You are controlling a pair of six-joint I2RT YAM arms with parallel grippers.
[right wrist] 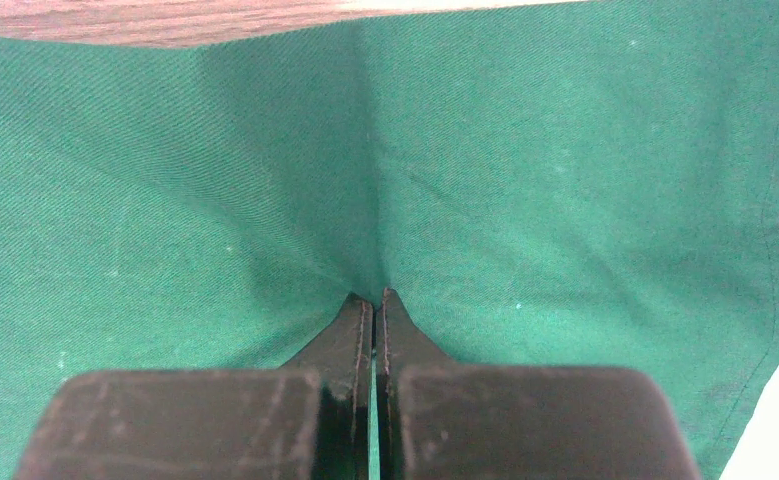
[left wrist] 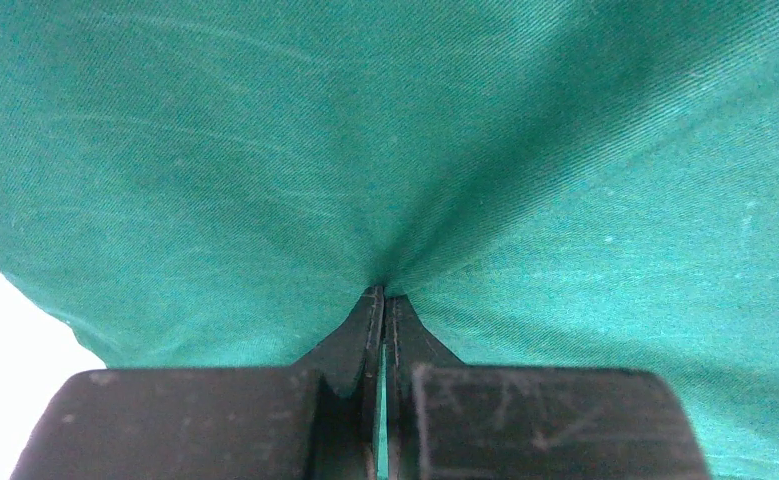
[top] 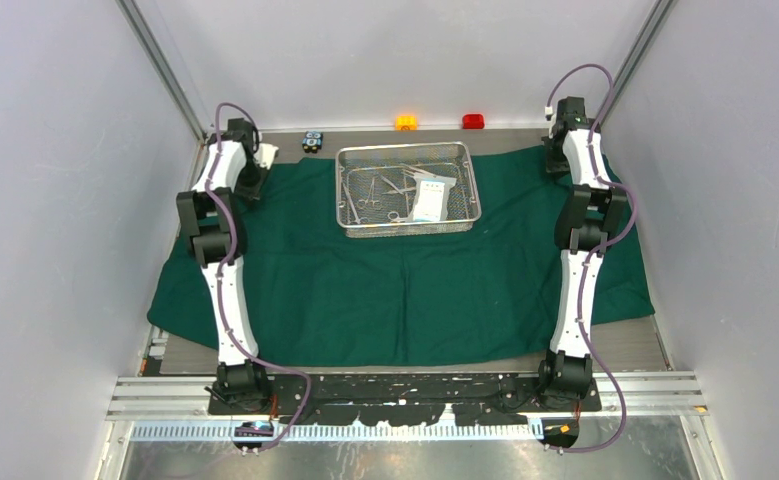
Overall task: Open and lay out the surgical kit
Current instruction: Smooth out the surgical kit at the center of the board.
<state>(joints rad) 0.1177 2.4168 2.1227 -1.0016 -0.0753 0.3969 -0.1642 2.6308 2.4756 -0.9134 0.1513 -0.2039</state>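
The dark green cloth (top: 395,290) lies spread over the table (top: 615,345), its near hem on the arm-base side of the wire-mesh tray (top: 408,150). The tray sits on the cloth's far half with the steel instruments (top: 370,195) and the white-blue packet (top: 430,198) inside it. Left of the tray, the left hand (left wrist: 383,292) is pressed together on a small fold of cloth. Right of the tray, the right hand (right wrist: 373,295) pinches a fold the same way, close to the cloth's edge. The danger lies in the pull: if either hand drags its corner outward or upward while clamped, the cloth could slide beneath the tray, shifting or tipping it and spilling the instruments. Uneven pulls would likely skew and bunch the cloth, and so thin a pinch might slip free. The table shows as a bare grey strip nearer than the tray. Beyond the tray stand a black-blue block (top: 312,141), an orange block (top: 406,122) and a red block (top: 473,121), and plain pale walls (top: 395,50) close the space on three sides.
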